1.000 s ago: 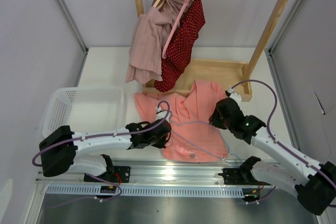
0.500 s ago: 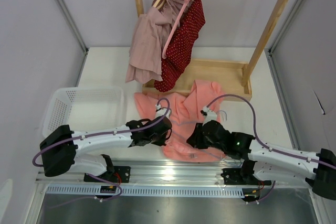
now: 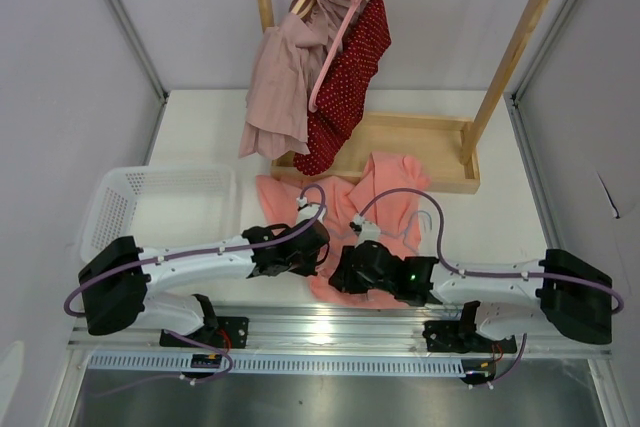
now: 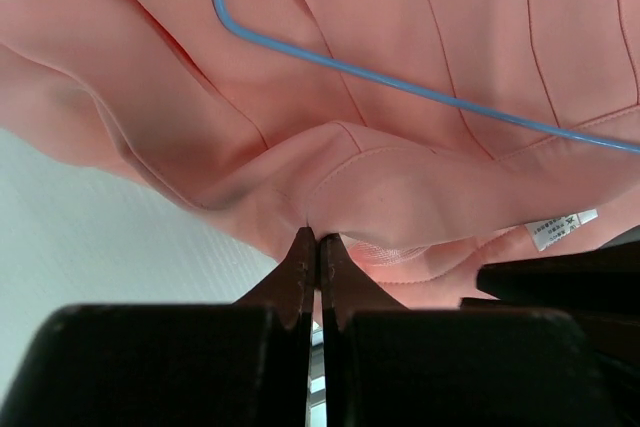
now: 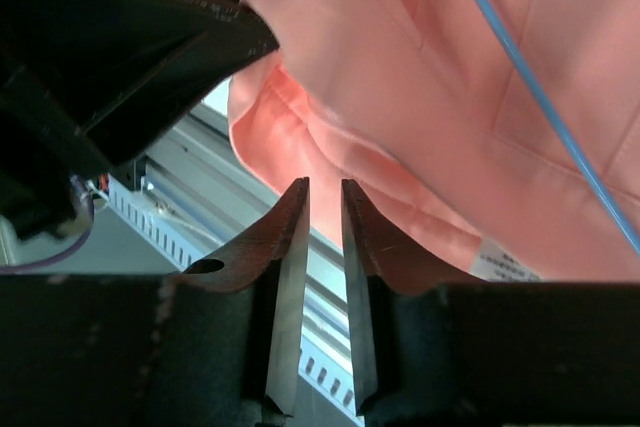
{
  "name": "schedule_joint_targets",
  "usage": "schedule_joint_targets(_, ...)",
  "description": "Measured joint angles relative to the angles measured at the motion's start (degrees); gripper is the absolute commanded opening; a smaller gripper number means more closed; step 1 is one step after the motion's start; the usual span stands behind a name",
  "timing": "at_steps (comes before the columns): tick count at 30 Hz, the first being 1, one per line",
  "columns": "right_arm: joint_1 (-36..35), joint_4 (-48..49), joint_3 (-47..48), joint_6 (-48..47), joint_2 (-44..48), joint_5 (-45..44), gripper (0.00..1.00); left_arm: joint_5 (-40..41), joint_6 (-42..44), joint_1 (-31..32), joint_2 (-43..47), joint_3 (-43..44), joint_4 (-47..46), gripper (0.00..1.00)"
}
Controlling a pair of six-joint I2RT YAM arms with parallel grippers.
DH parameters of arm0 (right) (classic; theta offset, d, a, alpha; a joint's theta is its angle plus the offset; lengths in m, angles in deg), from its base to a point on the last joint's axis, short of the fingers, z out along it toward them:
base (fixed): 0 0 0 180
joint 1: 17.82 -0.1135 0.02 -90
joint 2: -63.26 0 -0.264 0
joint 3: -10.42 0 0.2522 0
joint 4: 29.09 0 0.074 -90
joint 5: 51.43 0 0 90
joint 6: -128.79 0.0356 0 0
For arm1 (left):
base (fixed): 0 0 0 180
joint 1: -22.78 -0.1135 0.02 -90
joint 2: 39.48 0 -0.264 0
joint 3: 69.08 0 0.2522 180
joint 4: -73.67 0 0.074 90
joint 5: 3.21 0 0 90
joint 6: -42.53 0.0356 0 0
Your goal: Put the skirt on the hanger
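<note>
top external view, entry one: the skirt (image 3: 385, 212), salmon-pink and pleated, lies crumpled on the white table (image 3: 200, 132) in front of the wooden rack (image 3: 505, 57). its near edge is close to the metal rail (image 3: 330, 325).

entry two: the hanger (image 4: 420, 87), thin and light blue, lies flat on top of the skirt. in the left wrist view we see the rounded end of an arm curling at the upper left and the wire running off to the right, apart from the fingertips.

entry three: the left gripper (image 4: 313, 237) has its jaws pressed together on a fold at the skirt's near edge. the cloth draws up to a small peak right at the tips, so we list it as pinched. a white label (image 4: 560, 229) on the skirt shows just to the right.

entry four: the right gripper (image 5: 323, 192) sits low, just beside the left one. its jaws stand a narrow slit apart with nothing between them. the skirt's folded hem lies just past the tips, and we cannot tell whether it touches them.

also listed: a white basket (image 3: 120, 202) at the left, apart from the skirt. on the rack hang a dusty mauve garment (image 3: 285, 77) and a dark red dotted garment (image 3: 345, 87), with a pink hanger (image 3: 345, 32) against it.
</note>
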Motion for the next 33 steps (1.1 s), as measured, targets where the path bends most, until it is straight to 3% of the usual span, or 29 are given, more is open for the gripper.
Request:
schedule_joint_targets(10, 0.7, 6.0, 3.5, 3.8, -10.6, -0.9, 0.27, 0.0, 0.1, -0.1, 0.0, 0.1, 0.2, 0.0)
schedule_joint_targets(23, 2.4, 7.4, 4.5, 6.0, -13.6, -3.3, 0.41, 0.0, 0.2, -0.1, 0.0, 0.1, 0.1, 0.0)
schedule_joint_targets(33, 2.8, 7.4, 4.5, 7.0, -13.6, -5.5, 0.36, -0.1, 0.5, -0.1, 0.0, 0.1, -0.1, 0.0)
